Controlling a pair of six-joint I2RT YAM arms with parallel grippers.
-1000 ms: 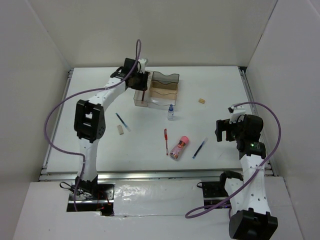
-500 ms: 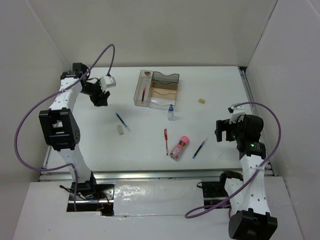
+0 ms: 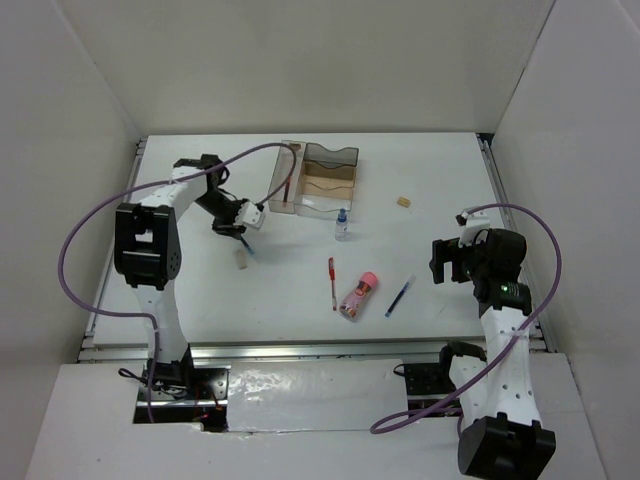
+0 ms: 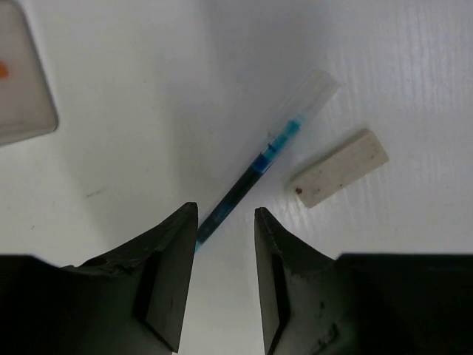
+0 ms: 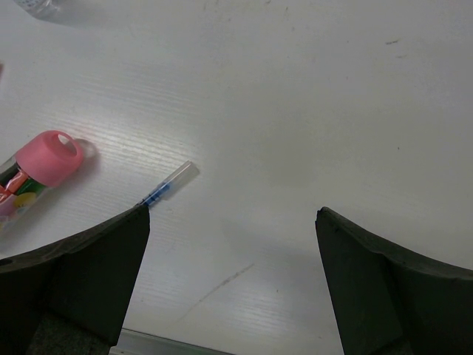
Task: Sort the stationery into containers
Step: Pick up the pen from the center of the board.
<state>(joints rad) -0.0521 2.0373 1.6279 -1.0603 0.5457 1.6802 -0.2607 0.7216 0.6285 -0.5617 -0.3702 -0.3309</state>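
My left gripper (image 3: 244,228) (image 4: 225,214) is open and empty, low over the table, its jaws a narrow gap apart. A dark-blue pen (image 3: 245,243) (image 4: 251,177) lies just ahead, its near end by the left fingertip (image 4: 181,229). A beige block (image 3: 240,259) (image 4: 338,168) lies beside the pen. The smoky organizer tray (image 3: 340,152) holds a red pen (image 3: 288,186) in its long compartment. My right gripper (image 3: 450,262) (image 5: 233,214) is wide open and empty. Near it lie a second blue pen (image 3: 400,296) (image 5: 166,185) and the pink tube (image 3: 358,295) (image 5: 41,164).
A second red pen (image 3: 332,283) lies left of the pink tube. The small blue-capped bottle (image 3: 342,224) stands in front of the tray. Another beige block (image 3: 404,202) lies to the tray's right. White walls enclose the table on three sides.
My left gripper left the tray, swung out to the far left, then came back down over the dark-blue pen. A red pen stays in the tray. The right arm has not moved.
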